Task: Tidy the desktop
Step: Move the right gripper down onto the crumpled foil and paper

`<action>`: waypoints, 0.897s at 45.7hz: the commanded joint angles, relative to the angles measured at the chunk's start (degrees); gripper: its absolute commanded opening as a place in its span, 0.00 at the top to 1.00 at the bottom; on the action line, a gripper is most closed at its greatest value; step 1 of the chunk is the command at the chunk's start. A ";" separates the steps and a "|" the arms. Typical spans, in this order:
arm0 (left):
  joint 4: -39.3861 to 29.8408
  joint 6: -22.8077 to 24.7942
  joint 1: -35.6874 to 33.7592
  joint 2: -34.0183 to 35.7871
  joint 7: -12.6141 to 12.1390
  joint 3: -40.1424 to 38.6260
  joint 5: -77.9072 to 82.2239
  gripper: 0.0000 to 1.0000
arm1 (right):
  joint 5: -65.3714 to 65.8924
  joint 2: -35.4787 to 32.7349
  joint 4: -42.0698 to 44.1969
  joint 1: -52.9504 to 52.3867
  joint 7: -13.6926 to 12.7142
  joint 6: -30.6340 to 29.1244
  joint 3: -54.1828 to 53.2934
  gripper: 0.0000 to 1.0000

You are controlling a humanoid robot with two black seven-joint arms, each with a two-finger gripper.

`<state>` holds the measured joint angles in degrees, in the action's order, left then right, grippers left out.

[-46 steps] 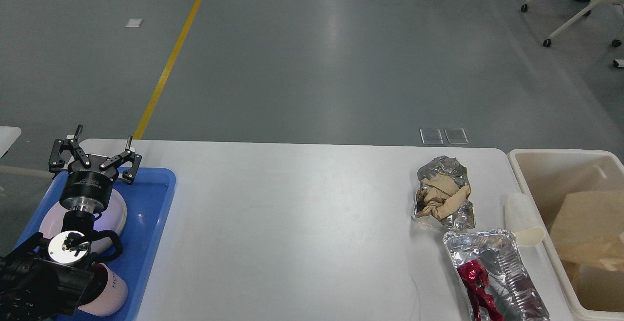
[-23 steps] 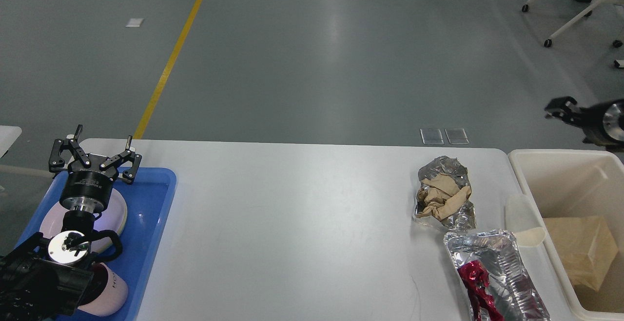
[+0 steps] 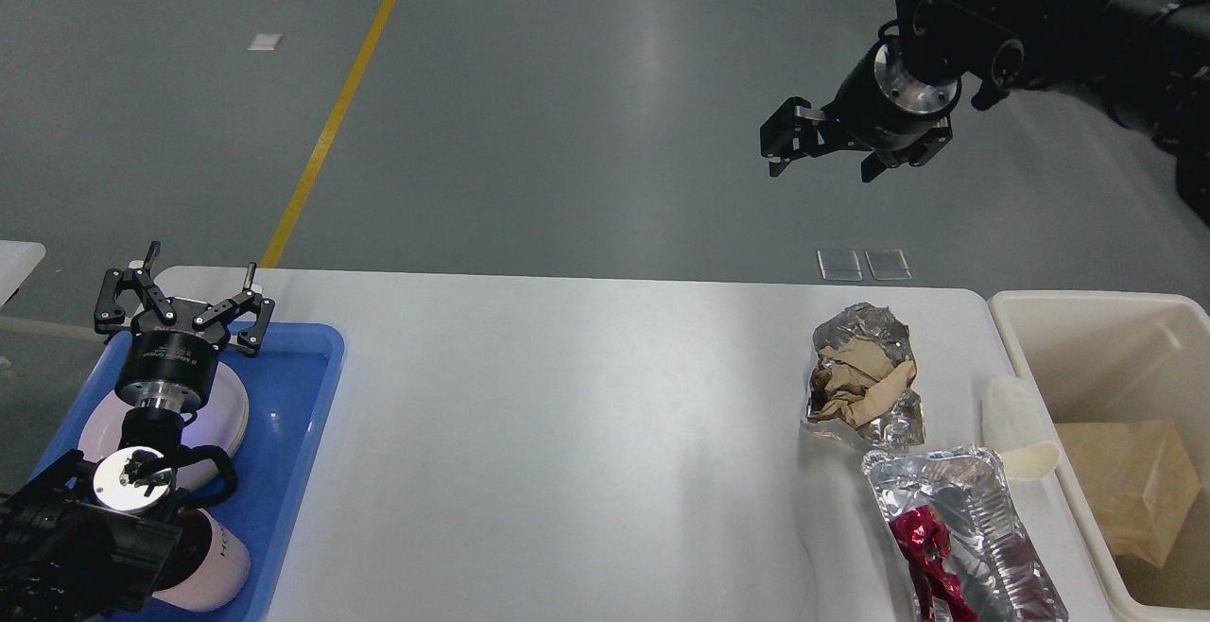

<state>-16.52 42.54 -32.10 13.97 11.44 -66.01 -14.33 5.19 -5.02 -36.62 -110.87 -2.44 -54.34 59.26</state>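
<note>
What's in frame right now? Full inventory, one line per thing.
desktop: 1, white, fills the lower frame
blue tray: 1, blue, desktop's left end
plate: 1, white, in the tray, partly hidden by the left arm
cup: 1, white, on its side in the tray's near end
crumpled foil with brown paper: 1, silver and tan, right side of the desktop
foil tray: 1, silver, red wrapper inside, near right
paper cup: 1, white, lying beside the bin
bin: 1, cream, right of the desktop, brown paper bag inside
left gripper: black, fingers open, above the tray
right gripper: black, raised at upper right, fingers open
</note>
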 commanded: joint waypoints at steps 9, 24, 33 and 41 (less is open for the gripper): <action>0.00 0.00 0.02 0.00 -0.01 0.00 0.00 0.04 | 0.08 -2.01 -8.29 -11.13 -0.19 -0.66 -1.16 0.00; 0.00 0.00 0.02 0.00 -0.01 0.00 0.00 0.04 | 0.78 -5.09 -2.05 11.44 -0.46 0.97 1.29 0.00; 0.00 0.00 0.02 0.00 0.08 0.00 0.00 0.04 | 0.78 -8.34 -1.61 21.56 -0.46 12.32 3.06 0.00; 0.00 0.00 0.02 0.09 -0.01 0.00 0.00 0.04 | 0.78 -10.10 -1.70 27.98 -0.46 14.26 2.44 0.00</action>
<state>-16.52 42.54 -32.11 13.99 11.43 -66.01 -14.33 5.97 -14.26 -38.20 -85.85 -2.90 -41.00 62.22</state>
